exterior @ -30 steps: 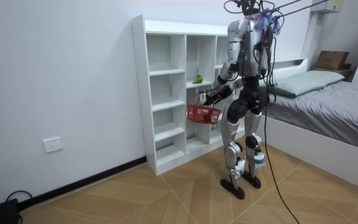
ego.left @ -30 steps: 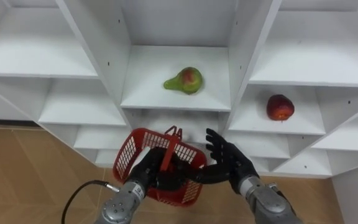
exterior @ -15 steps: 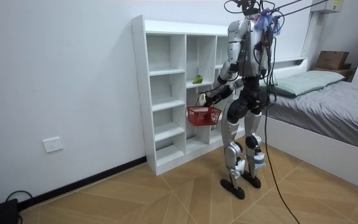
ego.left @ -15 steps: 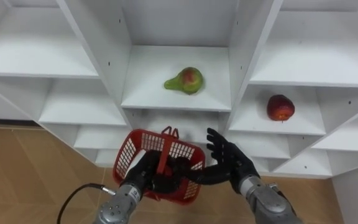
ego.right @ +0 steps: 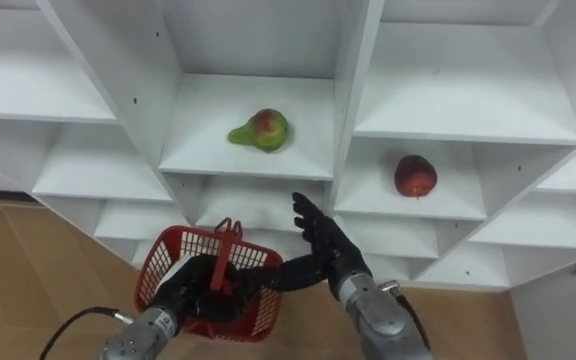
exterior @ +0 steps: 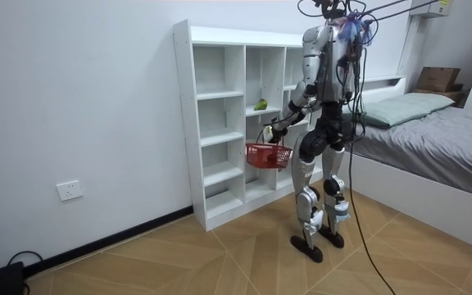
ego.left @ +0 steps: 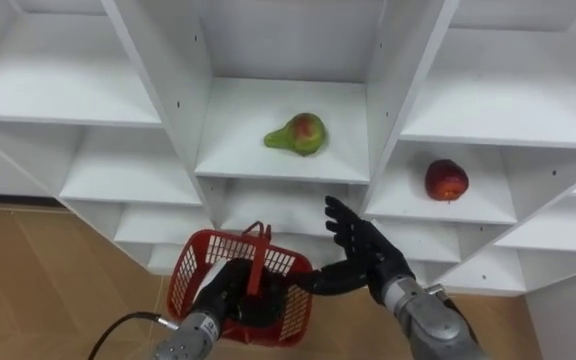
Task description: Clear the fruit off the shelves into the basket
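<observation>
Left hand is closed around the upright handle of the red basket. Its dark fingers are curled at the foot of the handle, inside the rim. The hand covers most of the inside of the basket, so I cannot tell if something lies there.

Just beside the basket's right edge is the right hand. It is wide open, with the fingers straight and spread, pointing up to the shelves, and the thumb reaching toward the basket. If the thumb touches the mesh, I cannot tell.

Above both hands is the white closet. A green pear with a red blush lies on its side on a shelf of the middle column, directly over the basket. A red apple sits in the column to the right, on a shelf one level lower, above and to the right of the open hand. Both fruits are well apart from the hands.

In the room view the robot stands upright close before the closet, facing it, with the basket held in front of its hips. A bed is on the room view's right, the floor is wooden, and a wall socket sits low on the wall at the room view's left
</observation>
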Robot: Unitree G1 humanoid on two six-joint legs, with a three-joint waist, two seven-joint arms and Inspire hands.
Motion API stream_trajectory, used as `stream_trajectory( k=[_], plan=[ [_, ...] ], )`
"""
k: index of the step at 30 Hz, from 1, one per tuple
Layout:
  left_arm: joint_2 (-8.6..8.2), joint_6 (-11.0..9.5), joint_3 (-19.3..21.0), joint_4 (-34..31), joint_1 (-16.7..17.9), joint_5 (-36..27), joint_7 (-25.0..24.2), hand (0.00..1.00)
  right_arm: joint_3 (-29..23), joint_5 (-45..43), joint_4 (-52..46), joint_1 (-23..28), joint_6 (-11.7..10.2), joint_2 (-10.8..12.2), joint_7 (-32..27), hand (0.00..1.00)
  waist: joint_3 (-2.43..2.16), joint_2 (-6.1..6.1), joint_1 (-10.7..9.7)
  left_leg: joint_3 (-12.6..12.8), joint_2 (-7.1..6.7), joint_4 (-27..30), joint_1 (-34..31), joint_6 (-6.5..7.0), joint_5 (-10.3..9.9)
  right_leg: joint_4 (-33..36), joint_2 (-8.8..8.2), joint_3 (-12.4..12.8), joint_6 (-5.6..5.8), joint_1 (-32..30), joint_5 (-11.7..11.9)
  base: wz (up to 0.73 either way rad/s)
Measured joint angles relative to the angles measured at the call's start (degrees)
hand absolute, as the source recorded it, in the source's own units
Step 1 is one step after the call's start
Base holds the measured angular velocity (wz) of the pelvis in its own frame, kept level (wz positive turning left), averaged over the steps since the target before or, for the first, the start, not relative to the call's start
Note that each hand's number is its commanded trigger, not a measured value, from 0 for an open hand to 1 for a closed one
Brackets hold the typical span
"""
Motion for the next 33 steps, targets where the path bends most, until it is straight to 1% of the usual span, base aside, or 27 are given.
stream_trajectory(
  k=[2,3,4,5,9,10,13,17,20,23,24,25,27,29,31,33],
  plan=[
    [0.29,0.0,0.2,-0.1,0.0,0.7,0.1,1.0,0.7,-1.1,-1.2,0.5,0.0,-0.2,0.1,0.0,-0.07,-0.11,0.0,0.0,0.02,-0.2,0.4,0.0,0.0,0.0,0.03,0.0,0.0,0.3,0.0,0.0],
    [0.39,0.0,0.6,-0.1,0.1,1.2,0.1,1.0,1.0,-2.0,-2.0,1.0,0.0,-0.3,0.1,0.0,-0.2,-0.27,0.1,0.1,0.03,-0.5,0.7,-0.02,0.0,0.1,0.03,0.0,0.0,0.4,0.0,0.0],
    [0.46,0.0,1.3,-0.2,0.3,1.2,0.1,1.0,1.2,-2.7,-2.2,1.1,0.0,-0.3,0.2,0.0,-0.44,-0.6,0.1,0.1,0.05,-0.5,0.8,-0.03,0.0,0.1,0.04,0.0,0.0,0.6,0.0,0.0],
    [0.55,0.0,1.4,-0.2,0.4,1.2,0.1,1.0,1.2,-3.2,-2.3,1.2,0.0,-0.3,0.2,0.0,-0.52,-0.73,0.1,0.1,0.06,-0.5,0.9,-0.04,0.0,0.1,0.06,0.0,0.0,0.7,0.0,0.0],
    [1.79,0.0,1.6,-1.6,1.5,1.0,-0.2,1.0,1.0,-8.3,-3.3,1.1,0.0,-1.4,-0.6,0.0,-1.09,-1.9,0.2,-0.1,0.05,-0.8,2.1,-0.03,0.0,0.1,0.05,0.0,0.0,1.8,0.0,0.0],
    [2.05,0.0,1.8,-2.3,1.8,1.0,-0.2,1.0,1.0,-9.8,-4.2,1.1,0.0,-1.9,-1.1,0.0,-1.05,-2.17,0.2,-0.1,0.04,-0.8,2.3,-0.03,0.0,0.1,0.06,0.0,-0.01,2.0,0.0,0.0],
    [2.36,-0.1,2.4,-3.5,2.6,1.0,-0.4,1.0,0.9,-13.1,-5.9,1.1,0.0,-2.3,-2.0,0.0,-0.98,-2.65,0.3,-0.1,0.04,-1.4,2.9,-0.03,0.0,0.0,0.07,0.1,0.0,2.6,0.0,0.0],
    [2.28,-0.2,3.1,-3.5,2.8,1.0,-0.8,1.0,0.9,-16.6,-6.6,1.1,0.0,-2.3,-1.9,0.0,-0.78,-2.98,0.5,0.0,0.04,-1.7,3.8,-0.06,0.1,-0.1,0.09,0.2,0.0,3.2,0.0,-0.01],
    [2.38,-0.4,3.5,-3.4,3.2,1.1,-1.4,1.0,0.8,-19.3,-8.4,1.1,0.0,-2.9,-1.9,0.0,-0.68,-3.14,0.7,0.0,0.04,-1.8,3.9,-0.07,0.1,-0.1,0.09,0.2,0.0,3.2,0.0,0.0],
    [2.39,-0.4,3.5,-3.4,4.3,1.2,-1.4,1.0,0.7,-22.1,-12.4,1.1,0.1,-4.0,-2.4,0.0,-0.6,-3.33,1.5,0.1,0.06,-2.0,4.6,-0.07,0.1,-0.1,0.13,0.2,0.02,3.6,0.0,0.0],
    [2.41,-0.4,3.5,-3.4,4.5,1.2,-1.4,1.0,0.4,-23.4,-15.0,1.1,0.1,-4.5,-2.5,0.0,-0.49,-3.57,1.7,0.0,0.06,-2.1,4.6,-0.12,0.1,-0.1,0.13,0.2,0.02,3.6,0.0,0.0],
    [2.61,-0.4,3.6,-3.4,4.6,1.3,-1.4,1.0,-0.1,-24.6,-16.9,1.0,0.2,-5.0,-2.6,0.0,-0.26,-3.95,2.0,0.0,0.08,-2.1,4.7,-0.17,0.2,-0.1,0.15,0.2,0.01,3.6,0.0,0.0],
    [2.92,-0.4,3.7,-3.4,4.8,1.7,-1.4,1.0,-1.1,-26.4,-20.0,1.0,0.1,-5.0,-2.6,0.0,0.02,-4.55,2.5,0.0,0.16,-2.1,4.7,-0.2,0.2,-0.1,0.23,0.2,0.01,3.6,0.0,0.0],
    [3.18,-0.4,3.7,-3.4,5.0,2.3,-1.5,1.0,-1.5,-26.4,-22.4,0.6,-0.1,-5.1,-3.6,0.0,0.05,-5.12,2.9,-0.2,0.15,-2.1,5.0,-0.2,0.2,-0.2,0.22,0.1,0.01,4.0,0.0,0.04],
    [3.79,-0.4,3.8,-3.4,5.0,2.4,-1.5,1.0,-1.6,-26.2,-22.9,-0.8,-1.1,-5.3,-4.4,0.0,0.32,-5.96,2.9,-1.0,-0.04,-2.2,5.7,-0.2,0.2,-1.0,0.21,-0.3,0.01,5.4,0.0,0.16],
    [3.84,-0.4,4.0,-3.4,5.0,3.3,-1.4,1.0,-1.6,-26.2,-22.9,-1.9,-1.4,-5.6,-4.6,0.0,0.2,-6.43,3.1,-1.4,-0.13,-2.1,5.7,-0.19,0.2,-0.9,0.21,-0.3,0.01,5.5,0.0,0.12]
  ],
)
